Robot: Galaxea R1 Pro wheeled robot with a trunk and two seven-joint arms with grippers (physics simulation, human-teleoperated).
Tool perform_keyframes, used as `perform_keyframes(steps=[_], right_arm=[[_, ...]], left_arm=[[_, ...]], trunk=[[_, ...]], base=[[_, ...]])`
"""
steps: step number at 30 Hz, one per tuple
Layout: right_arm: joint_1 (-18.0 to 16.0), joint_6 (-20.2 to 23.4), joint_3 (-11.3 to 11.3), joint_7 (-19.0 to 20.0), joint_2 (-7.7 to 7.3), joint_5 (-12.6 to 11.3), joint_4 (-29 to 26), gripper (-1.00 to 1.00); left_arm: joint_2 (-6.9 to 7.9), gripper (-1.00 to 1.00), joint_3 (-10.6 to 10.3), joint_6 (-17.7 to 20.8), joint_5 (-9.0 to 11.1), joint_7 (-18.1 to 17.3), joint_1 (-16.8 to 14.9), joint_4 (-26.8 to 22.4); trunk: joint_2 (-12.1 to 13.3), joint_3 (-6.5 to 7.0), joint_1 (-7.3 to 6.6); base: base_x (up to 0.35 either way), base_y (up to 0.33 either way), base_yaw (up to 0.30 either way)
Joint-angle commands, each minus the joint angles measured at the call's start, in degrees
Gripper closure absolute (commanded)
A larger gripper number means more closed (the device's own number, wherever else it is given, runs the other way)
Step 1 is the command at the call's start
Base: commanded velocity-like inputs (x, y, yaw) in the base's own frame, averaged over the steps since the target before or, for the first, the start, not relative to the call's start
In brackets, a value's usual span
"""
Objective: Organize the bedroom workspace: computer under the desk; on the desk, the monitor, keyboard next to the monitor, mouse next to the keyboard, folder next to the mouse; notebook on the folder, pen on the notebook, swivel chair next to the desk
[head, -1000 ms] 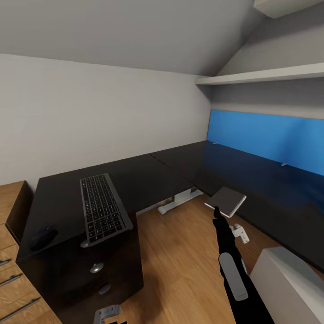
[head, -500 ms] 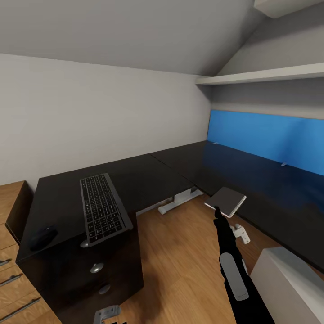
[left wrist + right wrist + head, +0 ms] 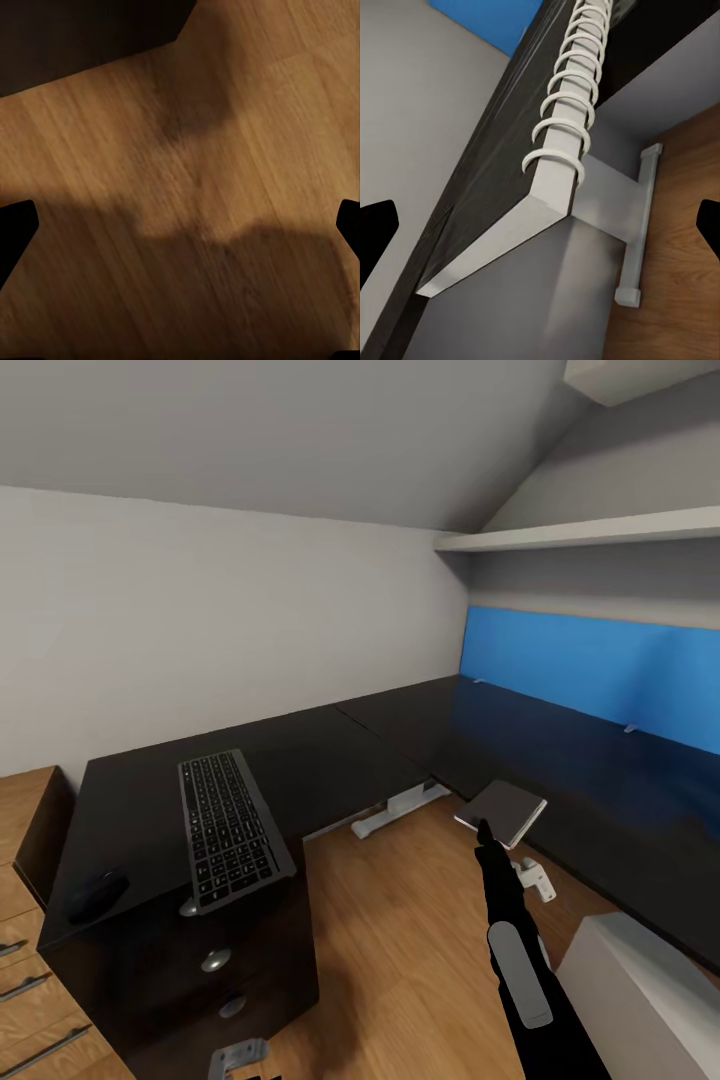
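Mouse (image 3: 96,893) lies at the left end of the black desk (image 3: 330,745), the keyboard (image 3: 229,828) just beside it, overhanging the front edge above the drawers. Further right, the right gripper (image 3: 482,828) is open around the grey notebook (image 3: 502,809), over the wooden floor (image 3: 400,920) by the desk's inner edge. Left gripper's state cannot be told

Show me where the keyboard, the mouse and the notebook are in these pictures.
keyboard (image 3: 229,827): head view, middle of the key area.
mouse (image 3: 96,893): head view, top of its rounded black body.
notebook (image 3: 503,807): head view, middle of its grey cover; also (image 3: 556,161), right wrist view, end by the spiral binding.
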Motion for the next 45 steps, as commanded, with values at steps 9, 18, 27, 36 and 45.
perform_keyframes(steps=[9,18,27,36,45], right_arm=[[0.0,-0.2,0.0,-0.1,0.02,-0.5,0.0,-1.0],[0.0,-0.2,0.0,-0.1,0.02,-0.5,0.0,-1.0],[0.0,-0.2,0.0,-0.1,0.02,-0.4,0.0,1.0],[0.0,-0.2,0.0,0.0,0.02,-0.4,0.0,1.0],[0.0,-0.2,0.2,0.1,0.02,-0.5,-0.2,1.0]], left_arm=[[0.07,-1.0,-0.2,0.0,0.6,0.5,0.0,-0.1],[-0.07,-1.0,-1.4,0.1,0.5,0.5,0.0,1.6],[-1.26,-1.0,-1.6,0.1,0.5,0.5,-0.1,2.8],[-1.41,-1.0,-1.6,0.1,0.5,0.5,-0.1,2.8],[-1.59,-1.0,-1.6,0.1,0.5,0.6,0.0,2.9]], trunk=[[0.0,-0.06,-0.01],[0.0,-0.06,-0.01],[0.0,-0.06,-0.01],[0.0,-0.06,-0.01],[2.0,0.84,-1.11]], base=[[0.085,0.0,0.0],[0.029,0.0,0.0],[0.001,0.0,0.0],[0.0,0.0,0.0],[0.0,0.0,0.0]])
